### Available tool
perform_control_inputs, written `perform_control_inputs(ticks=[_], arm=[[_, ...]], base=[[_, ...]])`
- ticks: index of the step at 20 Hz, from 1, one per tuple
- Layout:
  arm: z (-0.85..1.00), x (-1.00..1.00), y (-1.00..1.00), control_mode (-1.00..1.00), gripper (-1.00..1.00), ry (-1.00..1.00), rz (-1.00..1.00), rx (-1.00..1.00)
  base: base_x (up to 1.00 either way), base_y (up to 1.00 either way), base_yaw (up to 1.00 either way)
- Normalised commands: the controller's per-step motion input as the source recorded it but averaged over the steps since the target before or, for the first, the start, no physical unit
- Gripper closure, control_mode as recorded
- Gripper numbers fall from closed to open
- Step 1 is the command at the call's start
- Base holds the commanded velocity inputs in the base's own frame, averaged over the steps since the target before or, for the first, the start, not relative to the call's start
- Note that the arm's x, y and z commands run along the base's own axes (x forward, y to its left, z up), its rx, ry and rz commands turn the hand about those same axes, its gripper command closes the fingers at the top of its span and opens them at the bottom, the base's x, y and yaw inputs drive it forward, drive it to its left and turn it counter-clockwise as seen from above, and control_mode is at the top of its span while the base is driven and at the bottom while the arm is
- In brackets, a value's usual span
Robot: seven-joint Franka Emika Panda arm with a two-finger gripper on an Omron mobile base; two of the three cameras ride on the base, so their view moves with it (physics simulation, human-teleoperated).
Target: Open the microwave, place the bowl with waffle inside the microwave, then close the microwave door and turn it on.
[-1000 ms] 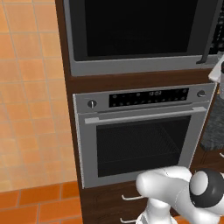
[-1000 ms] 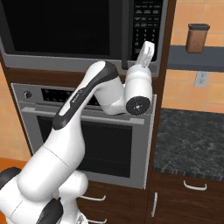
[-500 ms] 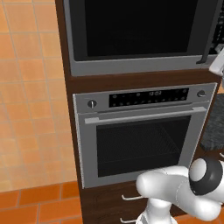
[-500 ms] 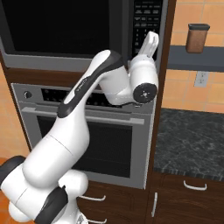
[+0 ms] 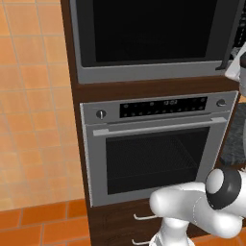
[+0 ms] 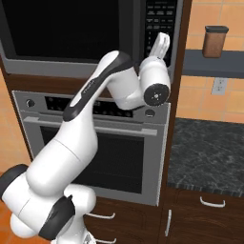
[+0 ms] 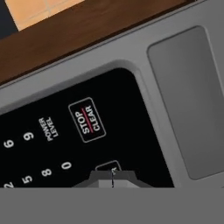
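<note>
The microwave fills the top of the dark wooden cabinet column, its wide black glass microwave door shut flush in the grey-silver frame. Below it sits the silver oven, with a round knob at each end of its display strip and a horizontal handle over the mesh window. To the right a dark speckled counter runs under a shelf carrying a brown canister. The white arm reaches up to the keypad strip on the microwave's right side. The fingers are pressed together with nothing between them, their tips right at a button just left of the STOP CLEAR key.
</note>
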Motion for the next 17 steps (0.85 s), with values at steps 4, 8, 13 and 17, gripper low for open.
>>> perform_control_inputs(ticks=[4,8,13,17], arm=[[0.0,0.39,0.09,-1.0,1.0,0.0,0.0,0.0],[0.0,0.16,-0.11,-1.0,1.0,0.0,0.0,0.01],[-0.01,0.42,0.0,-1.0,1.0,0.0,0.0,0.0],[0.0,0.02,0.0,-1.0,1.0,0.0,0.0,0.0]], base=[[0.0,0.0,0.0],[0.0,0.0,0.0],[0.0,0.0,0.0],[0.0,0.0,0.0]])
